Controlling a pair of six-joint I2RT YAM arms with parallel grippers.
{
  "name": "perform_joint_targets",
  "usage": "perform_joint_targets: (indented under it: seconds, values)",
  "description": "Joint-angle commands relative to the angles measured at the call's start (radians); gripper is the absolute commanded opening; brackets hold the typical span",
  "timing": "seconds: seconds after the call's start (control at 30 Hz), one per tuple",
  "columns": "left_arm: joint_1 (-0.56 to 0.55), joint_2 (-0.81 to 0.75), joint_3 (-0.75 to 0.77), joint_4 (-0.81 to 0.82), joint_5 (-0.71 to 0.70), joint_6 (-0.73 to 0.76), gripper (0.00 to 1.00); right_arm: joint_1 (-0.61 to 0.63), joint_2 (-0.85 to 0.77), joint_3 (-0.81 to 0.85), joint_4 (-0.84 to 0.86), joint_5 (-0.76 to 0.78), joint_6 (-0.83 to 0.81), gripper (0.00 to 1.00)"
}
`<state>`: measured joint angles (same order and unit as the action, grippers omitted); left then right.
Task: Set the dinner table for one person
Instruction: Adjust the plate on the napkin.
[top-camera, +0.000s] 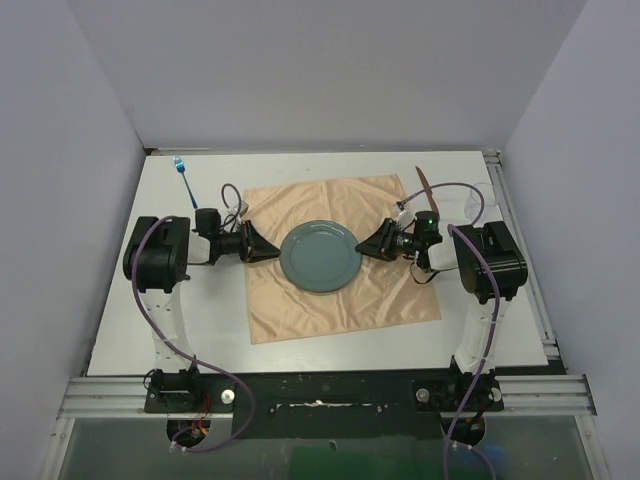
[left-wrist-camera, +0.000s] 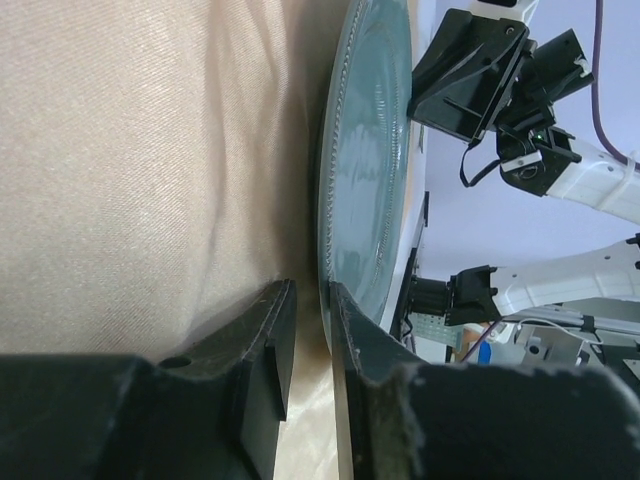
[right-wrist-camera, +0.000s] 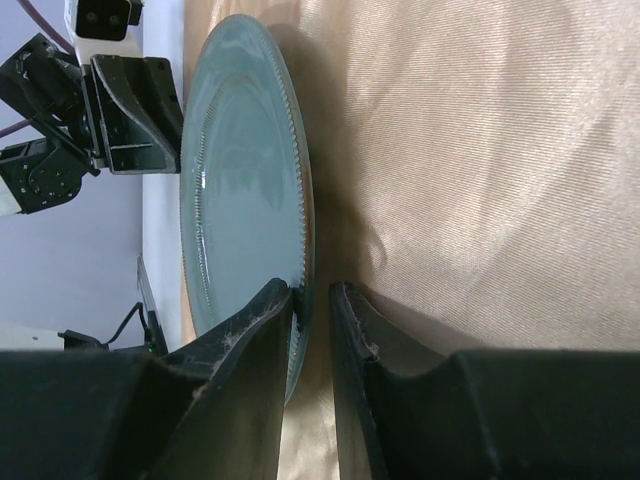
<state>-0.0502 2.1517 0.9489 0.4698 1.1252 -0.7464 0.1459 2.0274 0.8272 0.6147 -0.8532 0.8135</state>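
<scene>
A grey-green plate (top-camera: 320, 255) lies in the middle of the peach cloth (top-camera: 300, 315) on the white dinner table (top-camera: 125, 335). My left gripper (top-camera: 262, 245) is at the plate's left rim and my right gripper (top-camera: 372, 242) is at its right rim. In the left wrist view the left gripper (left-wrist-camera: 312, 288) straddles the rim of the plate (left-wrist-camera: 370, 150), with a narrow gap showing cloth (left-wrist-camera: 130, 150). In the right wrist view the right gripper (right-wrist-camera: 312, 287) straddles the rim of the plate (right-wrist-camera: 240, 170) the same way, slightly open, over the cloth (right-wrist-camera: 480, 150).
A blue-handled fork (top-camera: 183, 175) lies at the far left of the table. A brown utensil (top-camera: 424, 183) lies at the far right, beside a clear glass (top-camera: 482, 199). Aluminium rails (top-camera: 520, 240) run along the right edge. Grey walls enclose three sides.
</scene>
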Motion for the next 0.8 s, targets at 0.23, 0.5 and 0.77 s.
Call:
perform_joint_targets:
  seconds: [0.23,0.5,0.77]
  values:
    - [0.007,0.019,-0.124,0.599,0.081,-0.360,0.18,0.007,0.012,0.026,-0.027,0.011,-0.039,0.23]
    - [0.011,0.181,-0.129,1.319,0.119,-0.910,0.22,0.009,0.001,0.024,-0.048,0.016,-0.057,0.22]
    - [0.010,0.176,-0.127,1.333,0.142,-0.919,0.22,0.010,0.006,0.038,-0.063,0.021,-0.062,0.22]
